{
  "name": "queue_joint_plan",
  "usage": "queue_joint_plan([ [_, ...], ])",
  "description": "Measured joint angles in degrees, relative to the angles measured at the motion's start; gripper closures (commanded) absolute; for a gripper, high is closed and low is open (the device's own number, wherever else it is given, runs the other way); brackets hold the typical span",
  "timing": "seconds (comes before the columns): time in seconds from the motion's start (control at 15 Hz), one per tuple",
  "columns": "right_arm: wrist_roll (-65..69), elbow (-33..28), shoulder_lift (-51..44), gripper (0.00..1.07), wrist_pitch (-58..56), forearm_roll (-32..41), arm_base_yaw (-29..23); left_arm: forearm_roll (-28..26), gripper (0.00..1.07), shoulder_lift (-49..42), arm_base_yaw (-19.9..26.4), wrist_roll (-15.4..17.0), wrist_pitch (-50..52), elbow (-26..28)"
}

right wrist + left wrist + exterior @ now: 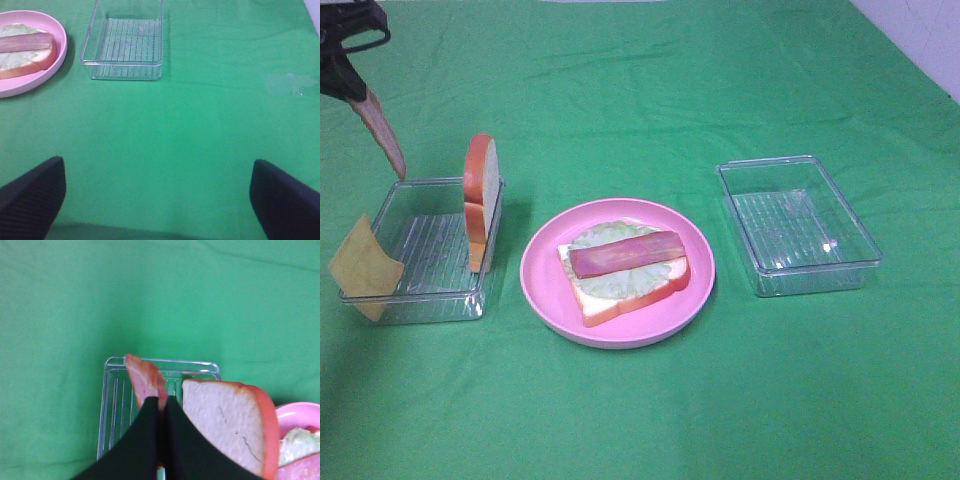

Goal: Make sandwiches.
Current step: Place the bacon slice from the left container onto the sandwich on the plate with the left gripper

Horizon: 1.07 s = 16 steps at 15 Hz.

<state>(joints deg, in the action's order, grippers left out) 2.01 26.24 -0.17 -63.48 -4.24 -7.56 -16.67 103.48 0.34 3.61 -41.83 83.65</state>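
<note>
Exterior high view shows our half-made sandwich lying on the pink plate, with one bacon strip on its lettuce. Our left gripper pinches a second bacon strip by one end, above the left tray. Our right gripper is wide apart, holding nothing. We think the dangling strip could swing, slip out, or bump the standing bread slice

Left pincer is mostly chopped off at the picture's corner, well left of the pink plate. The held bacon strip disappears between its fingers, and lettuce covers most of the plate's bread slice.
</note>
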Motion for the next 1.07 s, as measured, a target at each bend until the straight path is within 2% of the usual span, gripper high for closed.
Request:
queue_joint_plan([
  [0.07,0.00,0.00,0.00,0.12,0.00,0.00,0.00,-0.52,1.07,-2.06,0.00,0.00,-0.06,0.00],
  [0.13,0.00,0.00,0.00,0.12,0.00,0.00,0.00,-3.50,1.07,-6.25,0.00,-0.74,-0.06,0.00],
  [0.27,0.00,0.00,0.00,0.12,0.00,0.00,0.00,-8.02,1.07,-9.11,0.00,-3.04,-0.06,0.23],
  [0.47,0.00,0.00,0.00,0.12,0.00,0.00,0.00,-19.37,1.07,-12.43,-2.23,-9.74,-0.11,0.97],
  [0.53,0.00,0.00,0.00,0.12,0.00,0.00,0.00,-22.63,1.07,-12.66,-4.47,-12.03,-0.11,1.72],
  [0.67,0.00,0.00,0.00,0.12,0.00,0.00,0.00,-26.47,1.07,-12.66,-9.80,-13.98,0.23,2.23],
  [0.93,0.00,0.00,0.00,0.12,0.00,0.00,0.00,-29.68,1.07,-10.94,-19.71,-14.67,1.89,2.23],
  [1.07,0.00,0.00,0.00,0.12,0.00,0.00,0.00,-30.25,1.07,-5.67,-26.64,-14.78,2.81,2.29],
])
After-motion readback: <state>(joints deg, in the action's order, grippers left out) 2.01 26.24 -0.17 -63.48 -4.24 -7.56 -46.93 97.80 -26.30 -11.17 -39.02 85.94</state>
